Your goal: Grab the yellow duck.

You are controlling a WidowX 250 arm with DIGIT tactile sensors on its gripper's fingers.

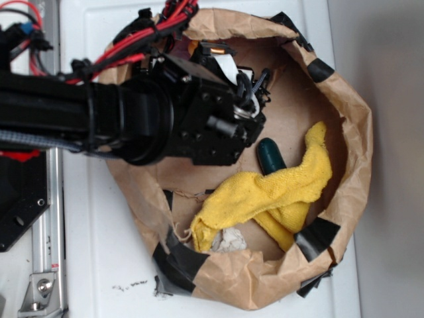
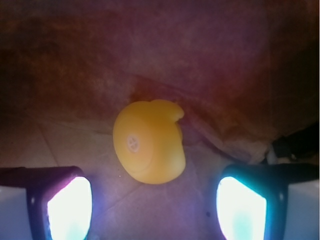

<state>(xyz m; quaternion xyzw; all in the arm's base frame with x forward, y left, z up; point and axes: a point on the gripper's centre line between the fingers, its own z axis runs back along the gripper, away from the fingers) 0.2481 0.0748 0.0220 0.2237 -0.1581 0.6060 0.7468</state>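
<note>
White desk (image 1: 86, 265) is carrying a brown paper-lined basket (image 1: 358, 152) taped with black strips, and I am reaching my arm into it from the left of the exterior view. Inside, a yellow towel (image 1: 271, 195) is lying crumpled toward the lower right of the floor, and a dark green rounded object (image 1: 270, 156) is poking out just beside its upper edge. My gripper (image 2: 150, 202) is hanging over the upper left part of the basket floor, well apart from the towel, and my own wrist is hiding whatever lies under it from the exterior camera. In the wrist view the yellow duck (image 2: 149, 142) is lying on the brown paper floor right ahead of me, centred between my two fingers (image 2: 70, 207) and a little beyond their tips, apparently tipped on its side so that its flat underside with a small round plug is facing me. My gripper is standing apart, with clear gaps on both sides of the duck and neither finger touching it. Judging by this, I am lined up well: the duck's rounded body is sitting across the gap, so the coming move is calling for a short straight advance downward before closing. Its glossy curved skin could be slipping out if I am pinching too near the edge.
</note>
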